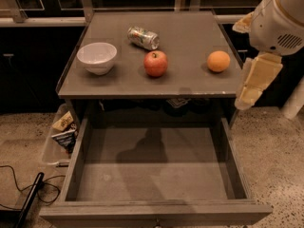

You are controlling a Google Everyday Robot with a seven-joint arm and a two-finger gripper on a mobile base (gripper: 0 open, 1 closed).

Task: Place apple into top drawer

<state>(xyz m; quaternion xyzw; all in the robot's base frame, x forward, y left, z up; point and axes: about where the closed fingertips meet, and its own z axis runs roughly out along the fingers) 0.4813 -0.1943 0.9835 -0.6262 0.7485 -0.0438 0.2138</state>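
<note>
The red apple (156,63) stands upright on the grey cabinet top (118,82), near its middle. The top drawer (156,175) is pulled wide open below the front edge and holds nothing. My arm comes in from the upper right. Its cream-coloured gripper (254,84) hangs beside the cabinet's right front corner, right of the apple and apart from it, above the drawer's right wall. It holds nothing that I can see.
On the cabinet top are a white bowl (97,57) at the left, a tipped can (143,37) behind the apple and an orange (218,61) at the right. A bin of snack packets (61,136) and a black cable (23,196) lie on the floor at the left.
</note>
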